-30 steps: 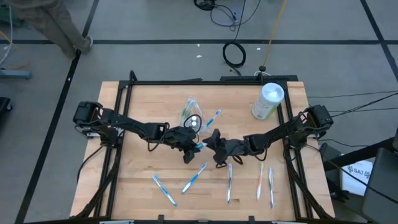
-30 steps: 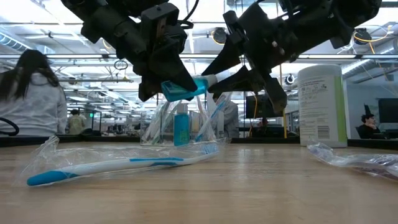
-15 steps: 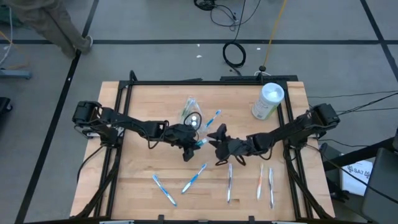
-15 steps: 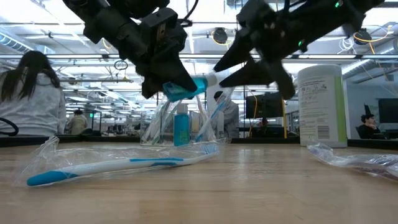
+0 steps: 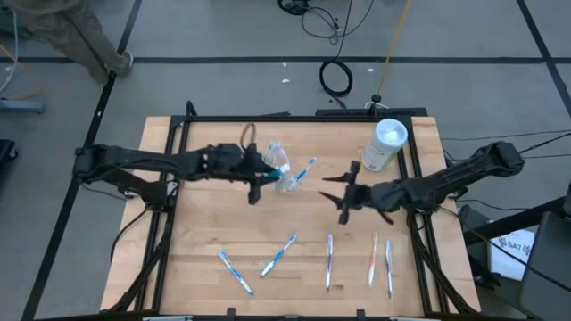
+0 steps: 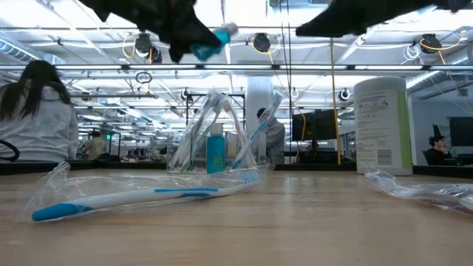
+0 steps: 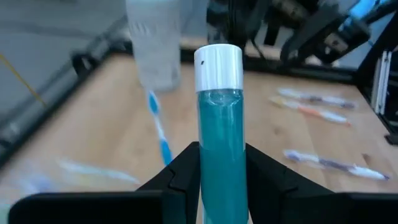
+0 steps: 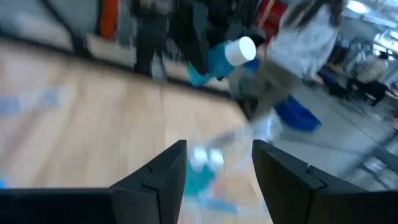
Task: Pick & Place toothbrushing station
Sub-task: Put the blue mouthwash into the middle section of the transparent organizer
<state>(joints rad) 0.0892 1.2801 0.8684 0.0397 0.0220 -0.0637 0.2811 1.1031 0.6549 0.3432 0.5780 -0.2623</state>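
Note:
The clear toothbrushing station point(image 6: 213, 137) stands on the table at the far middle point(image 5: 275, 152), with a blue tube and a toothbrush upright inside it. My left gripper point(image 5: 264, 179) hangs just on its near side, high above the table point(image 6: 188, 33), shut on a teal tube point(image 7: 221, 124) with a white cap point(image 6: 228, 29). My right gripper point(image 5: 339, 195) is open and holds nothing point(image 8: 219, 149). It is raised over the table's right half, its fingers pointing toward the left arm. My left gripper pinches the teal tube's body point(image 7: 222, 169) between its two fingers, well back from the cap. The fingers lie along the tube, and the capped end point(image 7: 218, 63) sticks out ahead of them. The tube is lifted clear of the table and tilted, cap end higher.
Several toothbrushes lie along the near part of the table point(image 5: 279, 254) point(image 5: 329, 260) point(image 5: 381, 261), some in clear wrappers point(image 6: 140, 196). One blue toothbrush point(image 5: 306, 168) leans in the station, sticking out to the right. A white canister point(image 5: 385, 144) stands at the far right corner.
My left gripper has risen with the teal tube and gone toward the far edge, up beside the clear station, rolling as it went. My right gripper has drawn away from the tube's capped end toward the right edge, risen and rolled.

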